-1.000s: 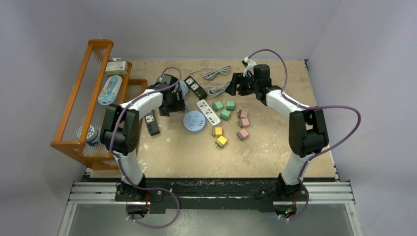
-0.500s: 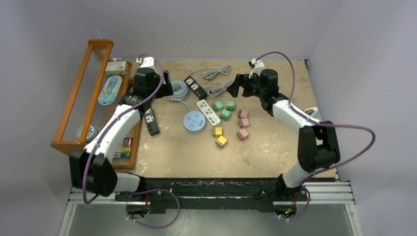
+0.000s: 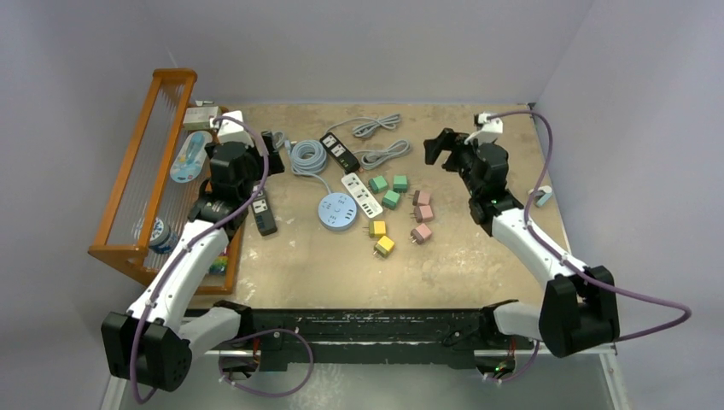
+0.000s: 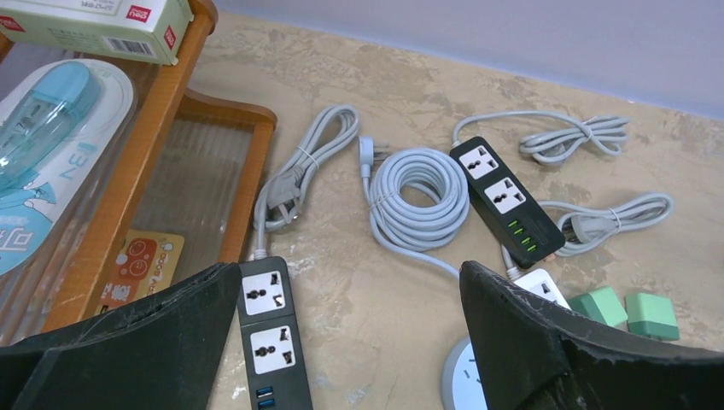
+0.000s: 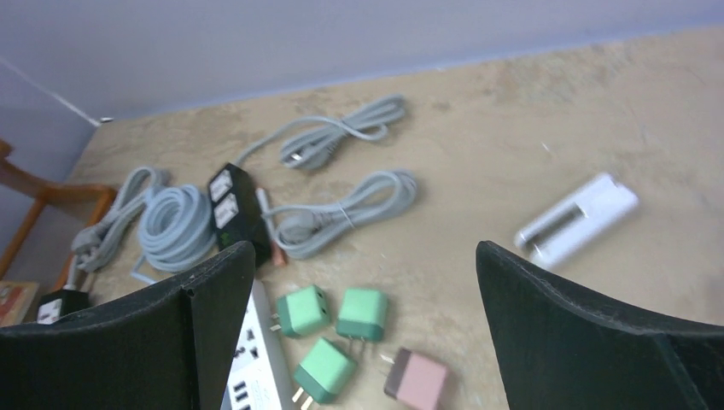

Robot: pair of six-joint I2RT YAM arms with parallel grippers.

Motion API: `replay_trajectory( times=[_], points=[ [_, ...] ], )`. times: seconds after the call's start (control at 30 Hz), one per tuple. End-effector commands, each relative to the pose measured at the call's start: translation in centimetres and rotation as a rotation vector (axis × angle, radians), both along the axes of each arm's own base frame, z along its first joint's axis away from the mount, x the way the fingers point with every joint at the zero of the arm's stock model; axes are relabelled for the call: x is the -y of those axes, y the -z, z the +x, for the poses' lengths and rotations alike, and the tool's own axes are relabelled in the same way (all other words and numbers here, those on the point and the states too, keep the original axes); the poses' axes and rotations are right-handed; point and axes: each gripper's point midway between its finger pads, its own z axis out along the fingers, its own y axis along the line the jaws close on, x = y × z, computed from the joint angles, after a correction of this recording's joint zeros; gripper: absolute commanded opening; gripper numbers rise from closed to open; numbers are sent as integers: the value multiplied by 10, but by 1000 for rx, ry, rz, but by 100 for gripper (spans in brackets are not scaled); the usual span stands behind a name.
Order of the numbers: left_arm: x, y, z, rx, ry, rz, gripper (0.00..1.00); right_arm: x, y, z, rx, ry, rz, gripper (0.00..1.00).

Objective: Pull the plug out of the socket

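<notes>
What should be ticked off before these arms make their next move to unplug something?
1. The left gripper open and empty: ok.
2. The right gripper open and empty: ok.
3. A plug seated somewhere to pull: not ok; the green plugs, pink plugs and yellow plugs all lie loose on the table.
4. Sockets of the near black strip and far black strip checked: ok, all four empty.
5. The white strip free of plugs: ok.
6. The grey cable coil clear of both grippers: ok.
</notes>
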Motion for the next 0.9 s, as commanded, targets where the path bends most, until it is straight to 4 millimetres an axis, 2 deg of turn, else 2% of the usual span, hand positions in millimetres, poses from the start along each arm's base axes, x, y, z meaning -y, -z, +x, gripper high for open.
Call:
replay_trajectory(
  times=[0.0, 0.1, 0.23, 0.4, 0.57, 0.67, 0.73, 0.87],
  points=[
    [3, -13, 2, 49, 3, -47, 100, 37, 10, -23, -15, 190, 48, 100],
    [4, -15, 5, 23, -24, -88, 100, 59, 0, -40, 37, 286, 58, 100],
    [0, -28, 0, 79, -36, -91, 100, 81, -15, -55, 75, 387, 52, 100],
    [-19, -43, -13, 155, -110, -59, 100, 85, -24, -65, 120, 390, 50, 100],
    [-24, -56, -24, 223, -119, -67, 100, 85, -25, -67, 136, 388, 56, 100],
    [-24, -58, -28, 251, -115, -78, 100, 87, -27, -67, 133, 391, 39, 100],
    [-22, -59, -27, 254, -102, -76, 94, 88, -28, -68, 134, 396, 33, 100],
    [-22, -44, -19, 180, -109, -49, 90, 88, -28, -71, 134, 390, 28, 100]
  ],
)
